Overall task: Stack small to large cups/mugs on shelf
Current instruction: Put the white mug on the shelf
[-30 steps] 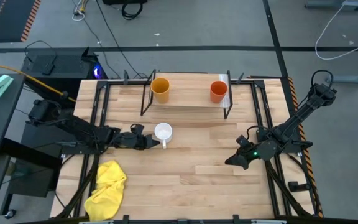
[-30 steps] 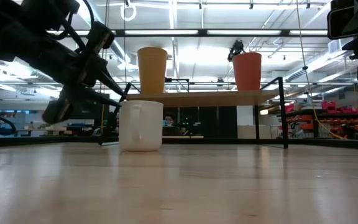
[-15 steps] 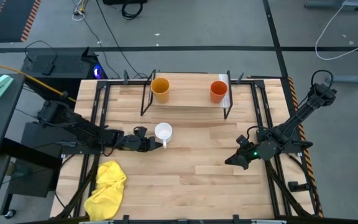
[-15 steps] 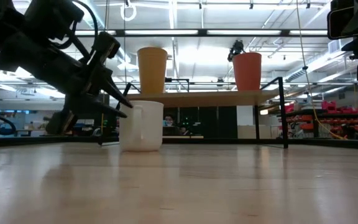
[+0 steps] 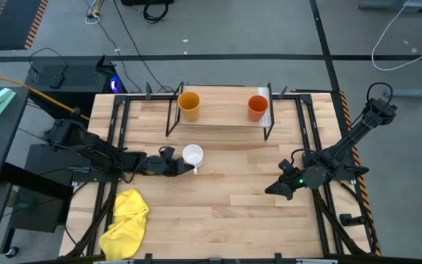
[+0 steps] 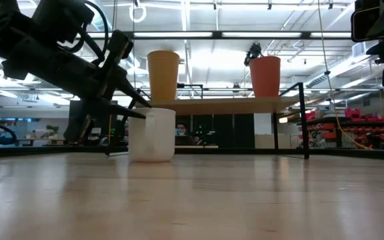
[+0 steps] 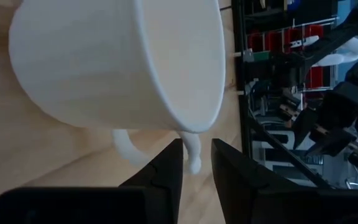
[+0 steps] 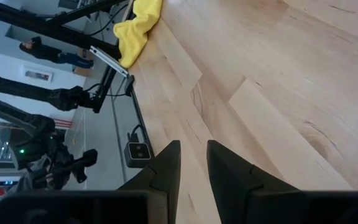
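The white mug [image 5: 192, 155] is seen upright on the tabletop [image 5: 240, 198], at 6 o'clock from the shelf [image 5: 222, 110]. The left gripper [image 5: 184, 167] is held at its handle [image 7: 127, 148], fingers [image 7: 166, 177] slightly parted about the handle's end, nothing gripped. The yellow-orange cup [image 5: 189, 105] and red-orange cup [image 5: 257, 108] are seen on the shelf, well apart. The right gripper [image 5: 272, 188], narrowly parted and empty, is parked at 4 o'clock. A yellow cloth [image 5: 125, 222] is seen at 7 o'clock.

A robotics lab or industrial workshop: the butcher-block wooden worktable [image 5: 218, 198] stands on a grey concrete floor [image 5: 218, 29] crossed by loose black cables [image 5: 127, 37], with long ceiling strip lights [image 6: 205, 33], red storage racks [image 6: 335, 123] and black camera tripods [image 8: 48, 96] in the hall behind.
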Available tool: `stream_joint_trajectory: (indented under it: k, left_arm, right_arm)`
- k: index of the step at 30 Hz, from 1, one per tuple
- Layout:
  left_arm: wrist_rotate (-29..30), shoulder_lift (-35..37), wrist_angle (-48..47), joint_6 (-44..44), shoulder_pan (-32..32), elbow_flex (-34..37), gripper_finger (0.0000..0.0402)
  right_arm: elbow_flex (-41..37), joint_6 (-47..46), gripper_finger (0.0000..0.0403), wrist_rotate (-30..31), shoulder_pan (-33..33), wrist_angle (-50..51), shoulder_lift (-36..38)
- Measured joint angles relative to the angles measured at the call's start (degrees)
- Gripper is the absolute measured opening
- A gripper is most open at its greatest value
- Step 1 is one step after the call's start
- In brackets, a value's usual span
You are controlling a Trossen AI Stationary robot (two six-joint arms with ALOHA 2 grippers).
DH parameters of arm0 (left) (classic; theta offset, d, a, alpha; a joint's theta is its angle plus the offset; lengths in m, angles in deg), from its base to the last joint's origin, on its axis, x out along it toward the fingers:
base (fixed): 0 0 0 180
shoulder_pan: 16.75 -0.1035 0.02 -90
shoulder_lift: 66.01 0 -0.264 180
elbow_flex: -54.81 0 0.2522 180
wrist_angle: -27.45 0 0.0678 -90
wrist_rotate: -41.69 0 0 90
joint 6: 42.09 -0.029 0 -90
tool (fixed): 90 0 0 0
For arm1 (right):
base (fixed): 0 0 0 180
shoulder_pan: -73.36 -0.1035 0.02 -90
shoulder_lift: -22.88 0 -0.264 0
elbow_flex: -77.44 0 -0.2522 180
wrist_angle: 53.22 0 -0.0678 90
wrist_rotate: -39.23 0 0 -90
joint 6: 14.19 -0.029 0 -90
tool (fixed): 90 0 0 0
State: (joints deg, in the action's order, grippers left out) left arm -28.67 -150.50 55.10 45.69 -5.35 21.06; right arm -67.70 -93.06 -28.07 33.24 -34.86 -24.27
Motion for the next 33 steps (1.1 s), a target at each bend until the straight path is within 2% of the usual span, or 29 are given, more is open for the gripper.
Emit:
stream_joint_trajectory:
  k: [15, 21, 33]
  left_arm:
    - [-1.36, 0.0, 0.25, 0.06, 0.0, -0.03, 0.0088]
    - [-1.3, 0.0, -3.7, -1.16, -0.03, -2.21, 0.0084]
    - [-1.29, 0.0, -4.02, 0.43, -0.35, -2.21, 0.0081]
  right_arm:
    - [0.0, 0.46, 0.0087, 0.0, 0.0, -0.01, 0.0]
    - [0.0, 0.63, 0.0087, 0.23, 0.01, -0.02, 0.0]
    - [0.0, 0.63, 0.0087, 0.26, 0.02, 0.0, 0.0]
